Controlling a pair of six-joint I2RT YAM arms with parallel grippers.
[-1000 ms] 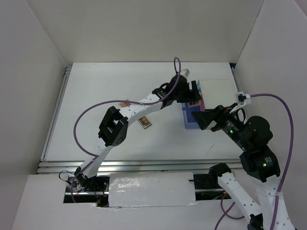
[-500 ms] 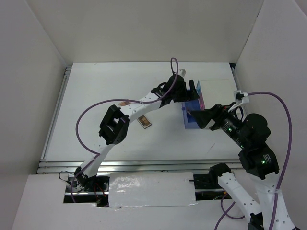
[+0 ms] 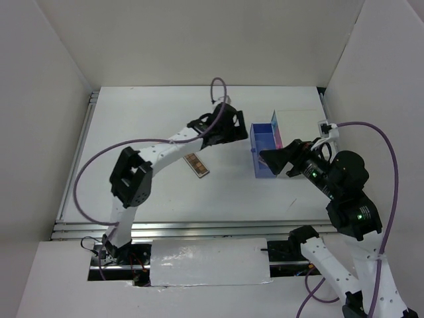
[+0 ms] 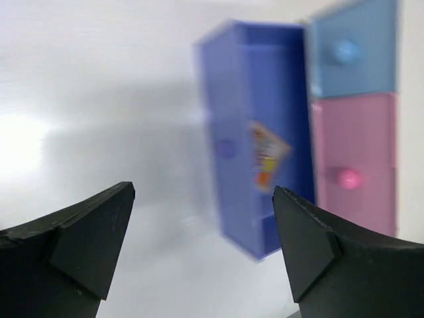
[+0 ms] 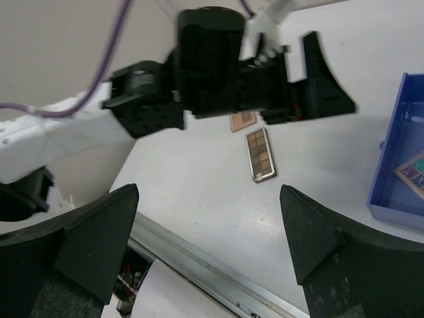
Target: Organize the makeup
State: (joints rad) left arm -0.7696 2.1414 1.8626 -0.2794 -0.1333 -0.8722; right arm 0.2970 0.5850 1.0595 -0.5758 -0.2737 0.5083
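The long brown eyeshadow palette (image 5: 260,154) lies flat on the white table (image 3: 146,132), centre-left in the top view. A second pinkish palette (image 5: 243,120) sits just above it in the right wrist view, partly hidden behind the left arm. A third small palette with coloured pans (image 4: 268,151) already rests inside the pulled-out deep-blue plastic drawer (image 4: 222,112), right of centre. The left gripper (image 4: 204,191) hangs between drawer and loose palettes, its fingers spread and holding nothing. The right gripper (image 5: 209,191) is likewise spread and empty at the drawer's lower end in the top view. The likely step is fetching the long palette. That would go best with the jaws set across its narrow width, the fingertips brought right down to the table since it is so thin, and the palette then carried level into the bare part of the drawer, clear of the rim. The pale-blue drawer front (image 4: 351,66) and pink drawer front (image 4: 354,165) stay shut. No brand, label or writing can be read; the palette in the drawer is blurred.
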